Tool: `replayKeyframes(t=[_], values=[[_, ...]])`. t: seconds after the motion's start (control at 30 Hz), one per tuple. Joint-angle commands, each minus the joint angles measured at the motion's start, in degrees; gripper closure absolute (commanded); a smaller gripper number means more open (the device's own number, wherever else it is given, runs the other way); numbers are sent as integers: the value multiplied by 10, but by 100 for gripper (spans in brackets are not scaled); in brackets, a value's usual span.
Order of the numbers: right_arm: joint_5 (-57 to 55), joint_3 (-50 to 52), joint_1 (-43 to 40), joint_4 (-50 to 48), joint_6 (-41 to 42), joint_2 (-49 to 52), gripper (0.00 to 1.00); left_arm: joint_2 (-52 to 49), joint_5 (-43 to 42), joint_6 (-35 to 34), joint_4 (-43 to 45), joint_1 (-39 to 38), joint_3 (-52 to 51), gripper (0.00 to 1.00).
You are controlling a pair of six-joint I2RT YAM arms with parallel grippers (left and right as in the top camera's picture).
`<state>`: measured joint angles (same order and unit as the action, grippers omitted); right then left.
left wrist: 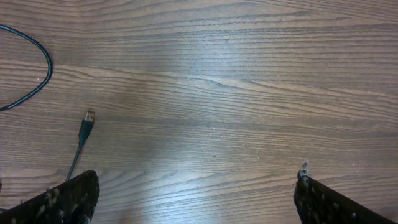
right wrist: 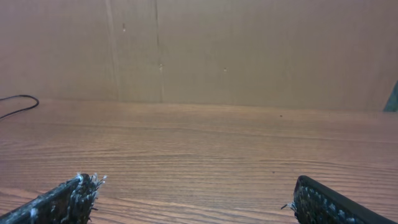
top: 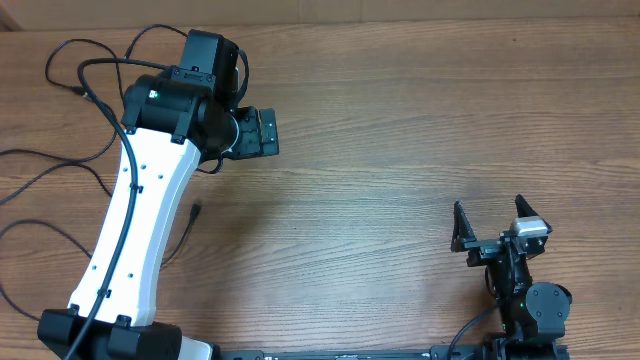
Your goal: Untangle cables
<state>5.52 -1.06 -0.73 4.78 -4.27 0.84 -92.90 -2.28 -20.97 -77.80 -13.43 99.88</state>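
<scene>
The cables lie as loose thin black strands on the wooden table at the left. In the overhead view one strand [top: 183, 233] ends in a small plug beside the left arm, and others [top: 40, 176] curve along the left edge. In the left wrist view a strand with a silvery plug tip [left wrist: 86, 126] lies at the left, with a cord loop [left wrist: 41, 79] above it. My left gripper [top: 268, 133] [left wrist: 198, 190] is open and empty, right of the strands. My right gripper [top: 490, 215] [right wrist: 194, 190] is open and empty, far right.
The white left arm [top: 130, 230] stretches from the front left corner up over the strands. A brown wall [right wrist: 249, 50] stands behind the table's far edge. A black cord bend [right wrist: 18, 102] shows at the far left of the right wrist view.
</scene>
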Motion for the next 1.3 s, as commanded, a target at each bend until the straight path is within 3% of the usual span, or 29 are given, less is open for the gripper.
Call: replayKeyframes(t=[0.0,1.27], values=[[-5,6,-2,-3,-3,-7,0,3,3,7,1,-1,5,0],[-5,6,-2,-3,-3,-7,0,30,27,1,-7,0,2,0]])
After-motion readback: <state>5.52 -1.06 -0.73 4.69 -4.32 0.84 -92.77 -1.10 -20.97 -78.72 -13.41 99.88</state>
